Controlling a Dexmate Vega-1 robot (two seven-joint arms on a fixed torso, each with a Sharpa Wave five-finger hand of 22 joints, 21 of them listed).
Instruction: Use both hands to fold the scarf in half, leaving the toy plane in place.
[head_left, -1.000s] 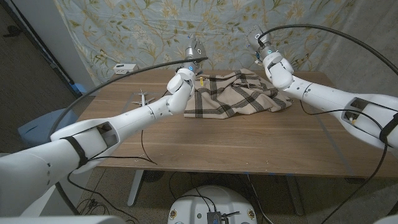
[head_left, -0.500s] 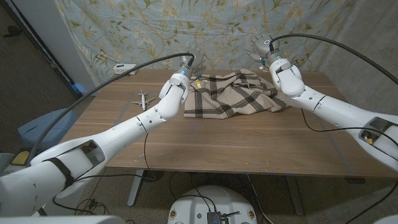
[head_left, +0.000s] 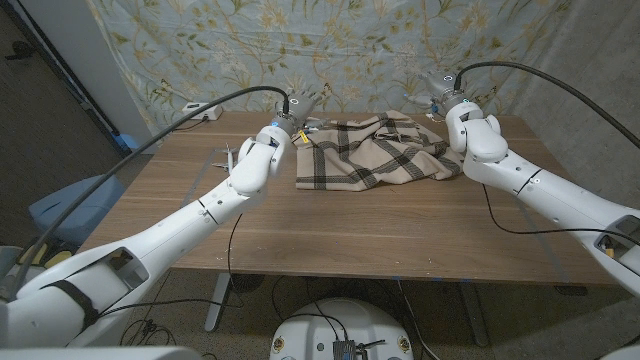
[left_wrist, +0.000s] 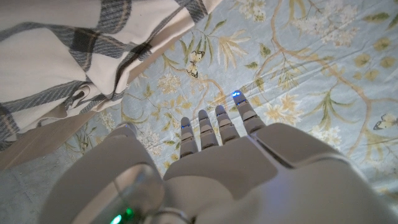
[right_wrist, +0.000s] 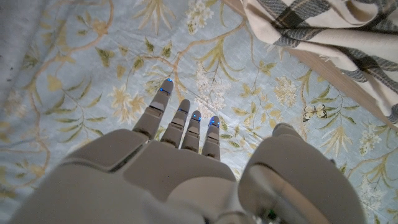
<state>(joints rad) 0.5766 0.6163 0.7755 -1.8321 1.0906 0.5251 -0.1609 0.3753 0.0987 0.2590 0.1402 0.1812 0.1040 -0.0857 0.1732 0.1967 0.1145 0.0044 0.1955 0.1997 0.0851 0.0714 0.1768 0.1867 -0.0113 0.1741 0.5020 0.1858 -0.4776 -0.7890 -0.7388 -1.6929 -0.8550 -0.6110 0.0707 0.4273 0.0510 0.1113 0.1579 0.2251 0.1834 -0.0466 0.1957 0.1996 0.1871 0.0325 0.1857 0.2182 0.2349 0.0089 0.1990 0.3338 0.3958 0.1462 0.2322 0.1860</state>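
Note:
The beige plaid scarf (head_left: 371, 151) lies bunched on the far half of the wooden table (head_left: 380, 230). My left hand (head_left: 303, 112) hovers at the scarf's far left corner. In the left wrist view its fingers (left_wrist: 217, 127) are stretched out, holding nothing, with the scarf (left_wrist: 62, 56) beside them. My right hand (head_left: 440, 92) is at the scarf's far right corner, its fingers (right_wrist: 186, 127) likewise straight and empty, the scarf (right_wrist: 323, 31) off to one side. The small toy plane (head_left: 229, 154) sits left of the scarf, partly hidden by my left forearm.
A white box (head_left: 200, 108) sits at the table's far left edge. A floral cloth backdrop (head_left: 250, 50) hangs right behind the table. Black cables arc from both wrists over the table's sides.
Both hands have moved apart and a little lower. Both forearms have swung outward, and my left forearm now covers part of the toy plane. The scarf has not moved.

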